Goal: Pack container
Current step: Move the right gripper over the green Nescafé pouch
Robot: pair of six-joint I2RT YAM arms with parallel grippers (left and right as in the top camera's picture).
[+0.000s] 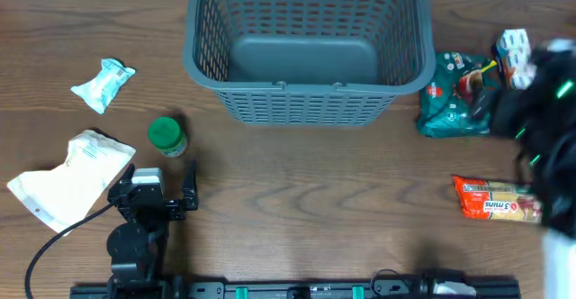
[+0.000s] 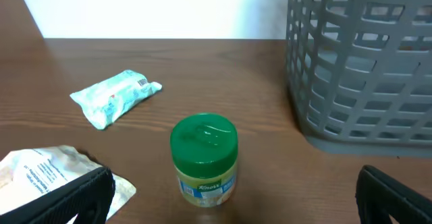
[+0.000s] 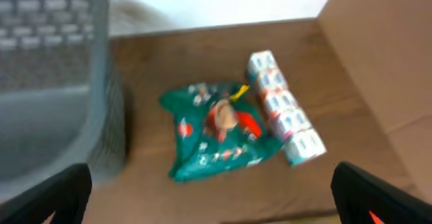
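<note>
The container, a dark grey lattice basket, stands empty at the back middle of the table; its wall shows in the left wrist view and, blurred, in the right wrist view. My left gripper is open, low over the table just short of a green-lidded jar. In its wrist view the jar stands upright ahead of the wide-apart fingers, untouched by the left gripper. My right gripper hovers open, blurred, beside a green snack bag. The right gripper holds nothing; the bag lies ahead.
A light blue packet and a white pouch lie at the left. A white multi-pack of small boxes lies beside the green bag. A red noodle packet lies at the right front, partly under the right arm.
</note>
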